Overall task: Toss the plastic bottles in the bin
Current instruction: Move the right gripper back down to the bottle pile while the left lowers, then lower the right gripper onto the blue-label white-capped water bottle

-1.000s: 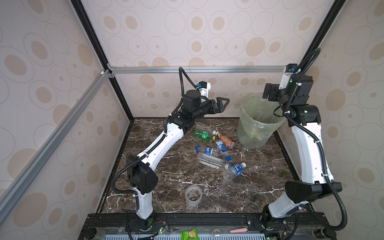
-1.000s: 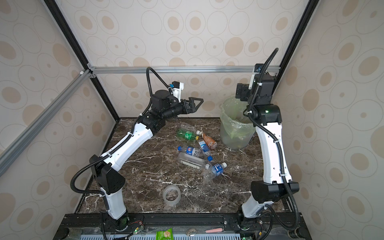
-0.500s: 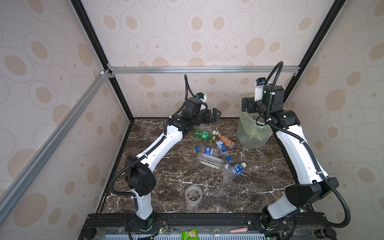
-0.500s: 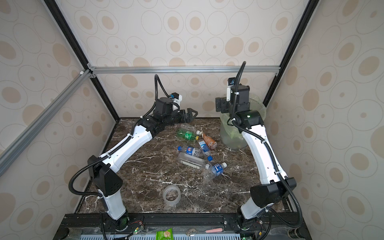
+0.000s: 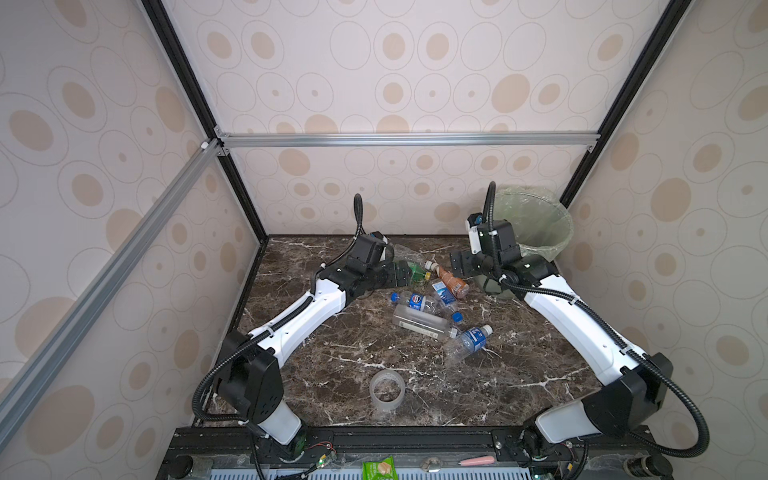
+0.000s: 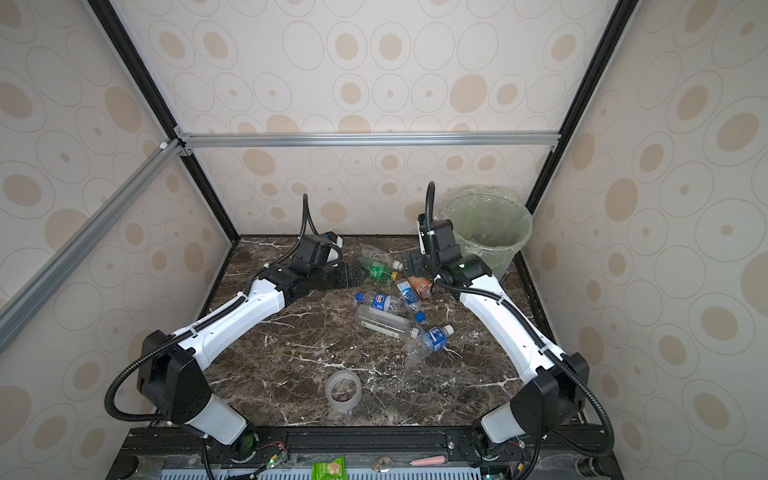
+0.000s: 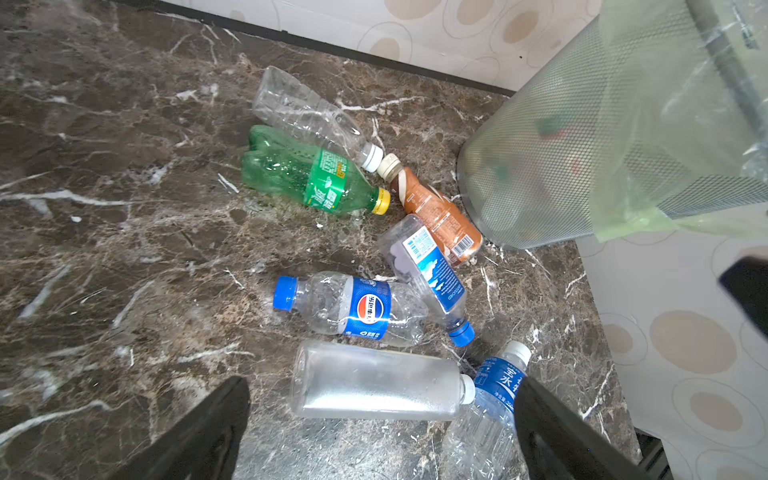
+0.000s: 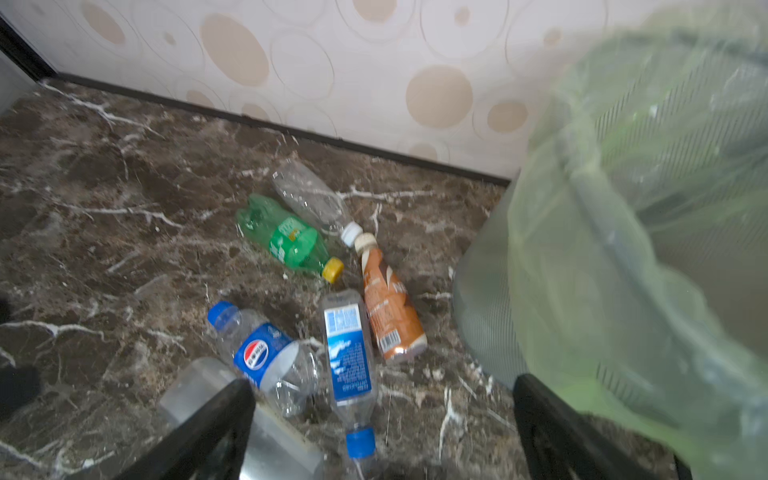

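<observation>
Several plastic bottles lie on the marble table in front of the bin (image 5: 536, 224): a green one (image 5: 415, 272), a brown one (image 5: 453, 282), a Pepsi one (image 5: 415, 300), a frosted clear one (image 5: 419, 326) and a blue-labelled one (image 5: 471, 340). My left gripper (image 5: 400, 274) hangs low beside the green bottle, open and empty. My right gripper (image 5: 460, 262) is open and empty too, just left of the bin (image 8: 623, 249) and above the brown bottle (image 8: 388, 316). In the left wrist view the open left gripper (image 7: 380, 399) frames the frosted bottle (image 7: 374, 380) from above.
A clear tape roll (image 5: 387, 390) stands near the table's front middle. Patterned walls close in the back and both sides, and the bin (image 6: 490, 232) fills the back right corner. A metal rail (image 5: 407, 139) crosses overhead.
Both arms have come down from bin-rim height towards the bottles. The right gripper moved from over the bin to its left side. Both stayed open.
</observation>
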`<state>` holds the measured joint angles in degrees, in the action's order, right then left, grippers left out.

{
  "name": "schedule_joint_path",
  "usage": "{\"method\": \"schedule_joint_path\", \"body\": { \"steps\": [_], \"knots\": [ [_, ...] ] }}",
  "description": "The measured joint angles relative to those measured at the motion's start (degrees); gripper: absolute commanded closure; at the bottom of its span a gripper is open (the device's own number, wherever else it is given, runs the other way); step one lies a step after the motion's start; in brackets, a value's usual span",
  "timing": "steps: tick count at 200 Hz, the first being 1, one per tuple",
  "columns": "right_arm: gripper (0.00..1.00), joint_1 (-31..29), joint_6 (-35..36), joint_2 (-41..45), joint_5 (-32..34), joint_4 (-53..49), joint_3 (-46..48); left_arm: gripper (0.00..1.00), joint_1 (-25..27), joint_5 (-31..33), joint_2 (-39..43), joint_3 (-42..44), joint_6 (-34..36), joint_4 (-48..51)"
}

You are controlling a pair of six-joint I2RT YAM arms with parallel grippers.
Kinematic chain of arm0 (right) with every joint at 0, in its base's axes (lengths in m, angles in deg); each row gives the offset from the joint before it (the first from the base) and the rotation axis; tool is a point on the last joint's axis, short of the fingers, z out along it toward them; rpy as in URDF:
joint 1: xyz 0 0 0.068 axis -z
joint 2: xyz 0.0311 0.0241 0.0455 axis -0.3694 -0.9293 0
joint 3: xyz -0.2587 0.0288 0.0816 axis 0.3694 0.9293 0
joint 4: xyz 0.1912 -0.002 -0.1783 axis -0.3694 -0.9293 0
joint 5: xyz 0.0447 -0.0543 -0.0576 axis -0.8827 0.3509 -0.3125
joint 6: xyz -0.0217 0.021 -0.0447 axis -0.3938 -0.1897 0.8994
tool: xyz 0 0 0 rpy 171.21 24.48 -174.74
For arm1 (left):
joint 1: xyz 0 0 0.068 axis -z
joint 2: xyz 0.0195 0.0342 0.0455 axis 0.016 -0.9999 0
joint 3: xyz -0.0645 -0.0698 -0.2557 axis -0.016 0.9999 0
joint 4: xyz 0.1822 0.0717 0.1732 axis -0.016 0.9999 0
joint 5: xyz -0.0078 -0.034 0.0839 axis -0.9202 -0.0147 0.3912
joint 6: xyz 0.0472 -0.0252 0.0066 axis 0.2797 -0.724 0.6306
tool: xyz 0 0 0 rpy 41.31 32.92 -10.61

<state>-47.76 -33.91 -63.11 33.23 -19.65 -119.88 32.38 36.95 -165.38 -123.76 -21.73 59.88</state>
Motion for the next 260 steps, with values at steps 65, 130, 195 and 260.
{"method": "schedule_joint_path", "body": {
  "steps": [65,130,195,260],
  "knots": [
    [0.0,-0.22,-13.9,10.95,1.4,-3.5,19.93,0.01,-0.17,-2.1,1.51,5.49,-1.38,-4.46],
    [0.0,-0.22,-27.23,15.69,-3.85,-4.13,31.21,0.01,0.83,-3.37,2.67,9.25,-2.51,-6.62],
    [0.0,-0.22,-36.11,16.17,-8.76,0.22,38.34,0.01,1.84,-3.93,2.8,9.73,-3.32,-8.33],
    [0.0,-0.22,-38.84,10.49,-9.79,5.77,38.34,0.01,2.08,-3.98,2.8,10.1,-3.34,-8.57]
  ]
}}
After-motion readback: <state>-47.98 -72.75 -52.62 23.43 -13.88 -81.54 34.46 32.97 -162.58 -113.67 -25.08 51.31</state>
